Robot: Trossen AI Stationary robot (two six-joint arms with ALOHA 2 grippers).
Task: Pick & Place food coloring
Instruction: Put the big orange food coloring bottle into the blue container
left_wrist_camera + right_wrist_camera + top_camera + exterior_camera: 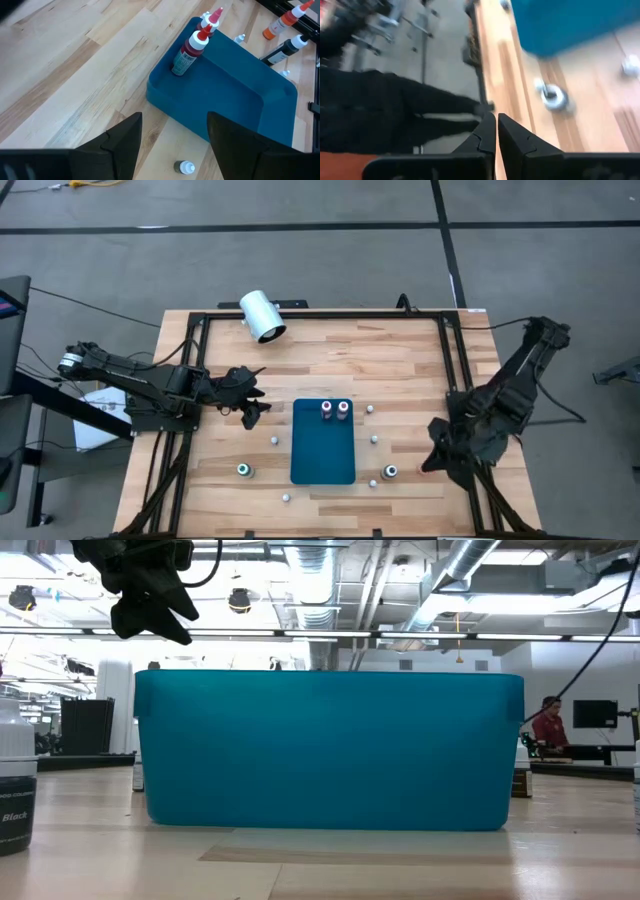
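Beyond left end effector (pixel 172 145), red bottles (pixel 190 50).

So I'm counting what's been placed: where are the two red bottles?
In the high view, the two red bottles stand side by side inside the teal tray, at its far end, mid-table between the arms.

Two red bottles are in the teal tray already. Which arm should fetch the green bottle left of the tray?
Probably left. The left gripper is open and near the green bottle. The right gripper is shut, across the teal tray.
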